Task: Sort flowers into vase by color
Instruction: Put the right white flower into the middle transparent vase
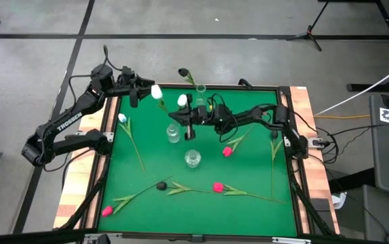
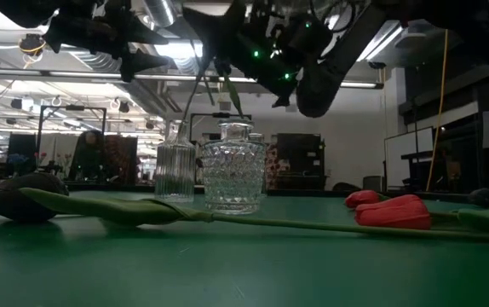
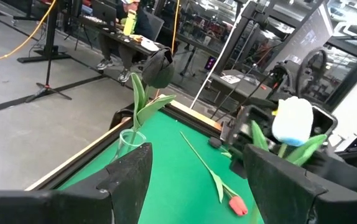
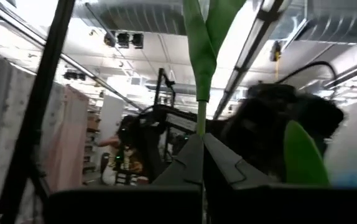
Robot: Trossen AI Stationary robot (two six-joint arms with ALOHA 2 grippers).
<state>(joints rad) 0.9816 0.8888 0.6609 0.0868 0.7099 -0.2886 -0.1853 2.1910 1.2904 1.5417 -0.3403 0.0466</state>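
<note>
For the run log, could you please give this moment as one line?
right gripper: shut on white tulip | left gripper: open, empty | over vases

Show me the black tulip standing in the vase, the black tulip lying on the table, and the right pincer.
Standing black tulip (image 3: 158,68), left wrist view, its head.
Lying black tulip (image 1: 161,186), high view, its head.
Right pincer (image 4: 202,149), right wrist view, fingertips.

You have a green felt table mat (image 1: 249,169) framed by a light wooden border (image 1: 79,186). At your one o'clock a black tripod stand (image 1: 312,34) rests on grey floor (image 1: 181,17).
</note>
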